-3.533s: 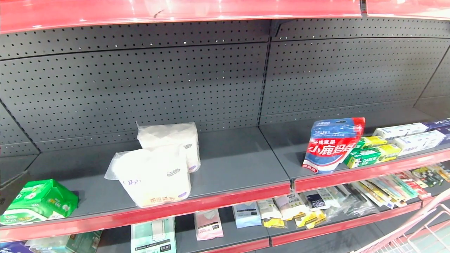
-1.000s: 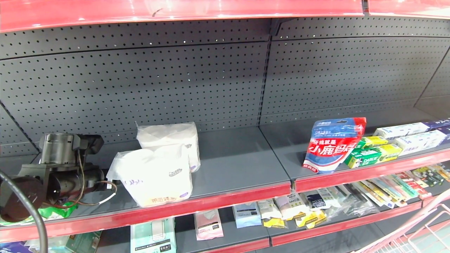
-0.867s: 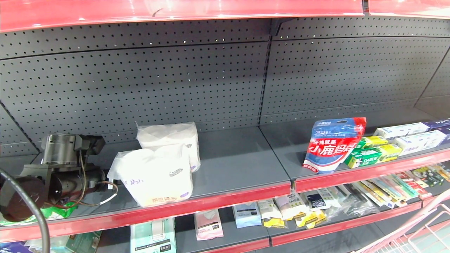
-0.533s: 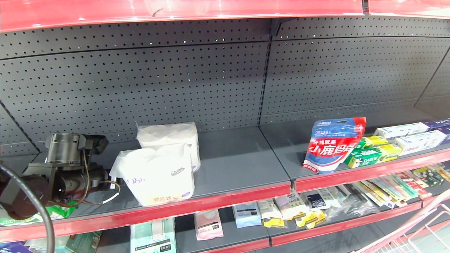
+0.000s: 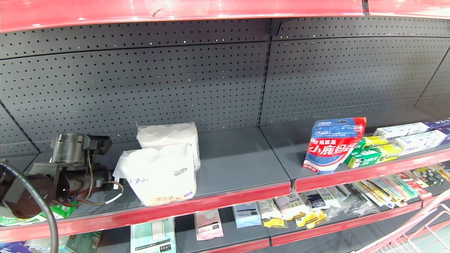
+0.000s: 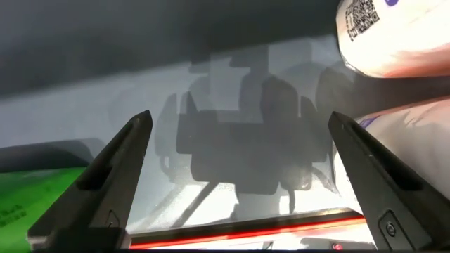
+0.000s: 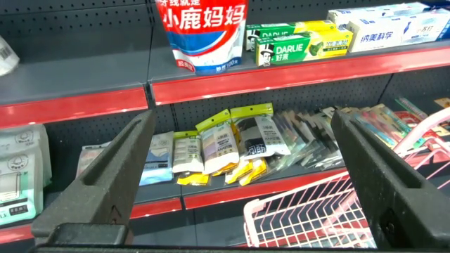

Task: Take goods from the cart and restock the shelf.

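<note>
Two white tissue packs stand on the grey shelf (image 5: 239,158), one in front (image 5: 160,177) and one behind it (image 5: 170,138). My left arm (image 5: 70,175) lies over the shelf right beside the front pack's left side. In the left wrist view my left gripper (image 6: 239,119) is open over bare shelf, with the front pack (image 6: 408,133) against one finger side and a green pack (image 6: 28,197) on the other. My right gripper (image 7: 242,116) is open and holds nothing, low in front of the shelves near the pink cart (image 7: 309,218).
A red and blue pouch (image 5: 334,144) and toothpaste boxes (image 5: 383,147) stand on the right shelf section. Small hanging packets (image 5: 291,207) fill the lower shelf. The cart's corner (image 5: 415,232) is at the lower right. Bare shelf lies between the tissue packs and the pouch.
My left arm came in from the left over the green pack and kept sliding right. The front tissue pack has shifted slightly to the right with it.
</note>
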You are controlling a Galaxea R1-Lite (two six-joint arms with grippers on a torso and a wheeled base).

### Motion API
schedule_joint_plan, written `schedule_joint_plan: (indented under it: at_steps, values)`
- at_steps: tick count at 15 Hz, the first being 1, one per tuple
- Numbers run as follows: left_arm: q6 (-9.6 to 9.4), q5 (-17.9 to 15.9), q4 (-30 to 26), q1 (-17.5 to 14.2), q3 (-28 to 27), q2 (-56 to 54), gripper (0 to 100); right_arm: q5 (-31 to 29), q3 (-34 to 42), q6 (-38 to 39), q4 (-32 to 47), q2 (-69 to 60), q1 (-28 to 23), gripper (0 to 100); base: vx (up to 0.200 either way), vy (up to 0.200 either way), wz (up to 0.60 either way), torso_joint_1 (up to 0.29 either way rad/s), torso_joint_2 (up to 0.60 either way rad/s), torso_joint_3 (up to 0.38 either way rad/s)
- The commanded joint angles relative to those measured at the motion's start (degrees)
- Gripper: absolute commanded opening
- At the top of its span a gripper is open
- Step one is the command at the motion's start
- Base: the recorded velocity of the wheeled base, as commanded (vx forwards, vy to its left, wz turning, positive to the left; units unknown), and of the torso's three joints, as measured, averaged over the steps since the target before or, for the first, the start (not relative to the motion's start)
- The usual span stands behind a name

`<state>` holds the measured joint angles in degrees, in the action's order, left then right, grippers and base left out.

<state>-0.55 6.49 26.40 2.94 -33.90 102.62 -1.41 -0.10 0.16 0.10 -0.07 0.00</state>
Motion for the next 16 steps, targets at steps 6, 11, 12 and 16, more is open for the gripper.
schedule_joint_plan:
  at_steps: [6, 11, 12, 16]
  values:
    - [0.02, 0.0, 0.0, 0.7, 0.0, 0.5, 100, 0.0, 0.0, -0.1, 0.0, 0.1, 0.0, 100, 0.000, 0.000, 0.00, 0.000, 0.00, 0.000]
    - [0.02, 0.0, 0.0, 0.6, 0.0, 0.2, 100, 0.0, 0.0, -0.1, 0.0, 0.1, 0.0, 100, 0.000, 0.000, 0.00, 0.000, 0.00, 0.000]
    - [-0.07, 0.0, 0.0, 0.4, 0.0, -0.1, 100, 0.0, 0.0, 0.0, 0.0, 0.1, 0.0, 100, 0.000, 0.000, 0.00, 0.000, 0.00, 0.000]
    - [-0.07, -0.1, -0.1, 0.5, 0.2, -0.3, 100, 0.0, 0.0, 0.0, 0.0, 0.1, 0.0, 100, 0.000, 0.000, 0.00, 0.000, 0.00, 0.000]
